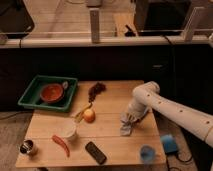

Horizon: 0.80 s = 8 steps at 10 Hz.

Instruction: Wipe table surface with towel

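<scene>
A grey-blue towel (pixel 127 127) hangs crumpled over the wooden table (pixel 112 102), right of the middle. My gripper (pixel 129 118) comes down from the white arm (pixel 165 107) on the right. It is shut on the towel's top and holds it slightly above the table surface. The gripper's tips are hidden in the cloth.
A green tray (pixel 31 96) with a red bowl (pixel 51 93) sits at the back left. Dark grapes (pixel 96 89), an orange fruit (pixel 89 115), a white cup (pixel 68 131), a red chili (pixel 62 145), a black phone (pixel 95 152), a metal can (pixel 28 147) and a blue cup (pixel 146 152) are on the table.
</scene>
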Each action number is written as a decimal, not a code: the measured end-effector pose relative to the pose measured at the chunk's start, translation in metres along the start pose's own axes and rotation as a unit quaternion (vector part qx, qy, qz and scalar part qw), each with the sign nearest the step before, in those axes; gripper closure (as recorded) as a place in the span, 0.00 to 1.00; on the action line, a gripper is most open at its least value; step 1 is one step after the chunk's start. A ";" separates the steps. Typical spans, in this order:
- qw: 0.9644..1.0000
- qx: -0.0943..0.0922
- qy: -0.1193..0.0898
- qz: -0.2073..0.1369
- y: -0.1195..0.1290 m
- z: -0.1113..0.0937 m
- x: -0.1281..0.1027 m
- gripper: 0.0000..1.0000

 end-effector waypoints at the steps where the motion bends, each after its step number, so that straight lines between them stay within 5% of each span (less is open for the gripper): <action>1: 1.000 0.007 -0.003 -0.007 -0.019 0.007 0.000 0.96; 6: 0.997 0.044 -0.041 -0.053 -0.097 0.030 -0.041 0.96; 8: 0.993 0.055 -0.063 -0.079 -0.104 0.031 -0.068 0.96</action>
